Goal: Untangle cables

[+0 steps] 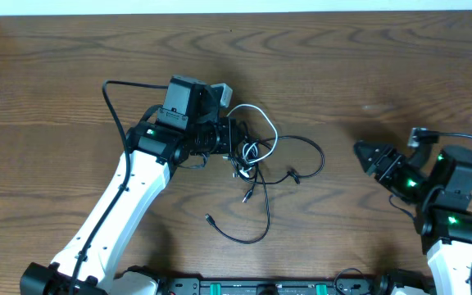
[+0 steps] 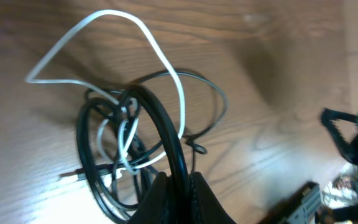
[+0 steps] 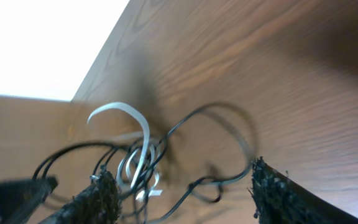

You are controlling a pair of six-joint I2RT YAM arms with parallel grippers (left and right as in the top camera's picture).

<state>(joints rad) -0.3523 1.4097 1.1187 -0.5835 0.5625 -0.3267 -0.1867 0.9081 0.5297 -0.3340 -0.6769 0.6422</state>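
The cables (image 1: 262,164) lie as one loose knot near the middle of the worktop (image 1: 56,57). A white cable (image 1: 259,111) is looped through the black coils, and a long black tail (image 1: 266,221) trails toward the near edge. One black strand (image 2: 166,134) is clamped in the left pincer (image 1: 234,146), whose jaws are closed on it at the left side of the knot. In the left wrist view the strand is seen running straight in between them. The right pincer (image 3: 185,196) is held wide and empty, well apart from the tangle on its right side and aimed at it.

The step in hand is judged to be a fresh grasp by the right pincer. It would be done best if a single strand on the outer right loop (image 1: 321,160) were taken rather than the crossing at the centre. That strand should then be drawn away slowly against a firm left hold, so that the knot is loosened and not tightened. The white cable should be left free to slip.
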